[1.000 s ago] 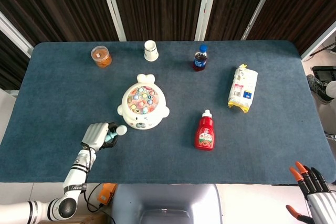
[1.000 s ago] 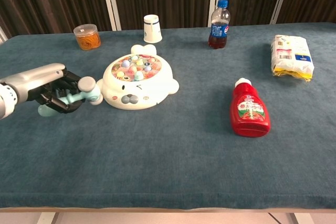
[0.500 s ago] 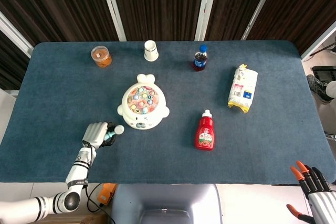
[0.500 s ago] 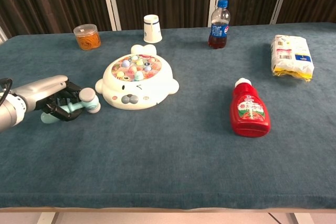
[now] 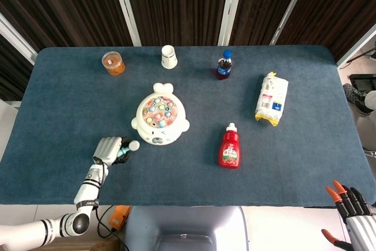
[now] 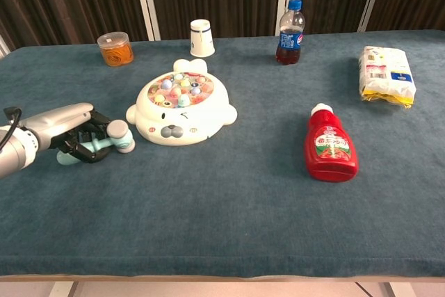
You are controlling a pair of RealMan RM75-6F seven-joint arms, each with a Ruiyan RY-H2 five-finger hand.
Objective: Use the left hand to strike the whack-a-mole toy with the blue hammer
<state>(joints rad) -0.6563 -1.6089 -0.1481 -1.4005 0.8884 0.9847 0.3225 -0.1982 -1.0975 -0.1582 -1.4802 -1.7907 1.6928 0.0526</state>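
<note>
Gripping the hammer [image 6: 104,145] by its pale blue handle, your left hand [image 6: 66,130] lay low on the table [image 6: 222,213], fingers [image 5: 107,150] wrapped round the shaft and the head poking out toward the toy [image 6: 182,110]. The hammer head sat just beside the toy's left paw (whether the two touched I could not tell from either view). The toy itself stood left of the table's middle, its coloured pegs facing up.

Your right hand [image 5: 354,220] showed only in the head view, off the table's near right corner, orange-tipped fingers spread apart and holding nothing.

Around them: an orange-filled jar [image 6: 115,48] at the far left, a white cup [image 6: 201,37] upside down behind the toy, a cola bottle [image 6: 290,23] upright further right, a white packet [image 6: 386,74] lying flat near the right edge, and a ketchup bottle [image 6: 329,147] on its side with its white cap pointing away from you, well apart from the toy.
</note>
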